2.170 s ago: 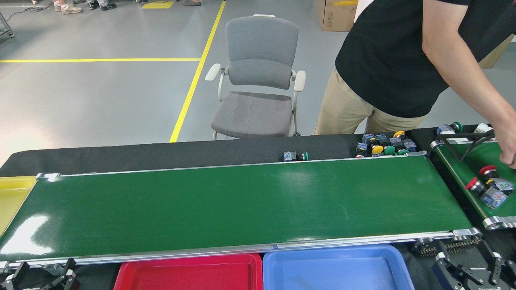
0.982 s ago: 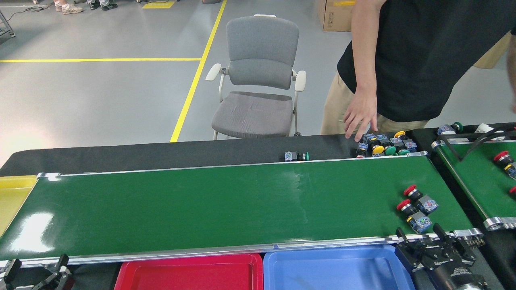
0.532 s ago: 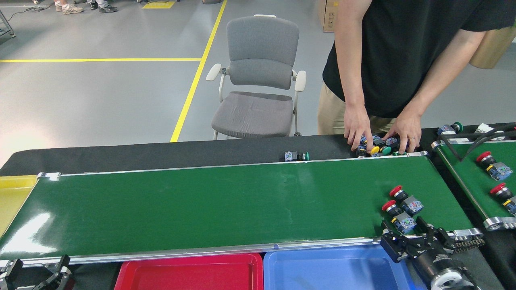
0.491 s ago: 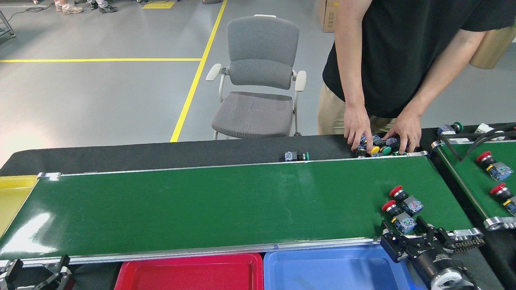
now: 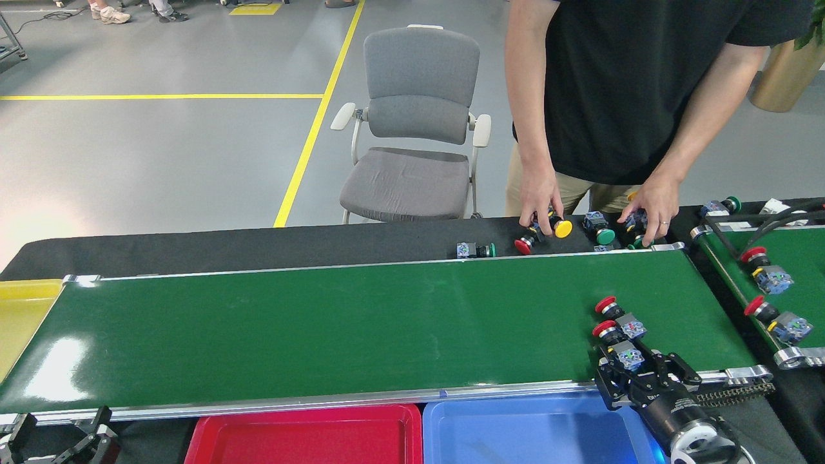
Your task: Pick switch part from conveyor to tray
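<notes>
Yellow tray (image 5: 19,316) at the far left, cut off by the frame edge, butted against the left end of the conveyor (image 5: 322,328), probably to catch parts that ride past. Left gripper (image 5: 77,444) low at the near-left corner, dark and half out of view; open or closed, cannot tell. Red tray (image 5: 303,441) and blue tray (image 5: 528,438) side by side just under the near rail, only their far halves visible, likely sorted by colour and within easy drop reach. Bare belt across the middle, glare at the left. Green-capped switch (image 5: 475,249) alone on the black worktop (image 5: 193,248) beyond the far rail. Further right, a person's hands (image 5: 541,206) among loose switches on the worktop, fingers covering several, seemingly feeding stock. Two red-capped switch parts on the belt near its right end: far one (image 5: 617,316) free, near one (image 5: 615,345) between the fingers of the right gripper (image 5: 635,377), over the near rail. Grey block of that part partly hidden by the fingers, contact hard to judge. Shorter belt (image 5: 799,270) at far right with two more red switches (image 5: 767,270), cropped.
</notes>
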Robot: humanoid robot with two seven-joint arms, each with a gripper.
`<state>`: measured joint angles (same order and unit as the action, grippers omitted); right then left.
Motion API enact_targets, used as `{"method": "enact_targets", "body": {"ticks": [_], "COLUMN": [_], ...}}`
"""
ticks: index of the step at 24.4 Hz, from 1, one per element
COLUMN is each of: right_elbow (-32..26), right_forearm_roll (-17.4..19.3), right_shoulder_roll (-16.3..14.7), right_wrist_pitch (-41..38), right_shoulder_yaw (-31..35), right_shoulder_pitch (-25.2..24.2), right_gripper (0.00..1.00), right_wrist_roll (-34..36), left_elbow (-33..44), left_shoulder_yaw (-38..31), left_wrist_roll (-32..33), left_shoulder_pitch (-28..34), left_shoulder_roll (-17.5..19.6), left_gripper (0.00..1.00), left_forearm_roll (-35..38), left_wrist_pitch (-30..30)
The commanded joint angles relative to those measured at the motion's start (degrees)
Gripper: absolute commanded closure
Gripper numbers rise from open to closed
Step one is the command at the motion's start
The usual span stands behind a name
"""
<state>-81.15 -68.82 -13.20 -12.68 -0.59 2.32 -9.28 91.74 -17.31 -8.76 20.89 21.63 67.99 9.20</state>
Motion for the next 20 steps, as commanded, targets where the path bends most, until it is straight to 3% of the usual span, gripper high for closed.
{"method": "enact_targets", "body": {"ticks": [1, 5, 8, 11, 13, 14, 17, 20], "right_elbow": [-2.3, -7.7, -11.6, -13.5, -13.5, -13.4, -13.2, -13.2], "right_forearm_roll": [0.1, 0.1, 0.0, -0.5, -1.0, -1.1, -1.1, -1.0], "right_shoulder_roll": [-0.2, 0.5, 1.5, 4.6, 6.6, 7.7, 8.3, 8.5], "right_wrist_pitch": [-2.9, -11.9, -19.9, -28.1, -30.1, -30.2, -30.3, -30.0], "right_shoulder_yaw": [0.2, -1.1, -5.5, -12.2, -16.4, -18.1, -22.3, -22.2], "right_shoulder_pitch": [0.2, -0.1, -0.1, 0.3, 0.4, 0.4, 0.3, -0.1], "right_gripper": [0.93, 0.93, 0.93, 0.89, 0.40, 0.01, 0.00, 0.00], "right_wrist_roll": [0.3, 0.3, 0.8, 1.0, 0.8, 0.8, 0.7, 0.7], "left_elbow": [0.4, 0.3, 0.3, 0.1, -0.1, -0.3, -0.7, -0.6], "left_shoulder_yaw": [-0.4, -0.4, -0.4, -0.3, -0.1, -0.1, 0.0, -0.1], "left_wrist_roll": [-0.2, -0.2, -0.2, -0.2, -0.2, -0.2, -0.2, -0.2], "left_shoulder_pitch": [-0.3, -0.4, -0.4, -1.0, -1.3, -1.5, -1.6, -1.5], "left_shoulder_roll": [0.7, 0.6, 0.7, 0.7, 0.7, 0.8, 0.8, 0.9], "left_gripper": [0.00, 0.00, 0.00, 0.00, 0.00, 0.00, 0.00, 0.00], "left_forearm_roll": [-0.1, -0.1, 0.0, 0.0, 0.0, 0.0, 0.0, 0.0], "left_wrist_pitch": [-0.2, -0.3, -0.3, -0.3, -0.2, -0.2, -0.2, -0.2]}}
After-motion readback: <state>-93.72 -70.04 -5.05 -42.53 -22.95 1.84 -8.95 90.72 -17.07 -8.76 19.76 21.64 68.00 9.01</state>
